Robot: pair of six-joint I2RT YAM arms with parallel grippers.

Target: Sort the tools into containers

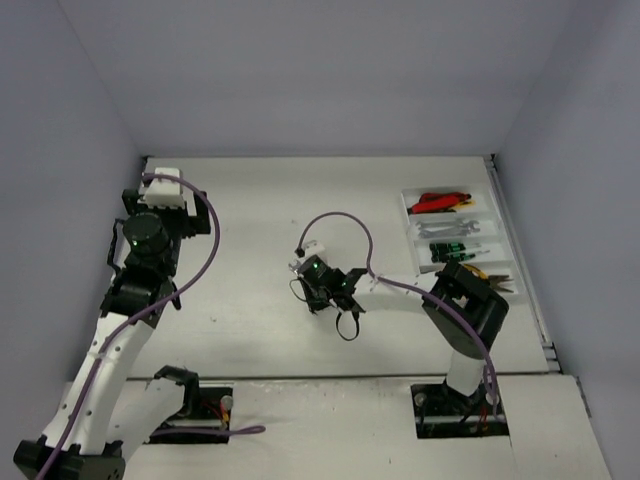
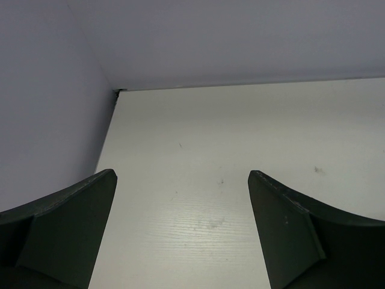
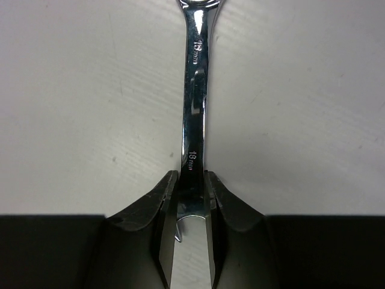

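Wrench [image 3: 194,120] between right fingers [image 3: 144,211], mid table [image 1: 250,200]

The silver wrench [image 3: 194,120] is clamped in the right gripper [image 3: 192,183], mid-counter. The white tray [image 1: 478,212], far right, holds sorted tools.

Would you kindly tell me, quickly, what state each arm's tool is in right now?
Left tool: open, holding nothing.
Right tool: closed on a wrench.
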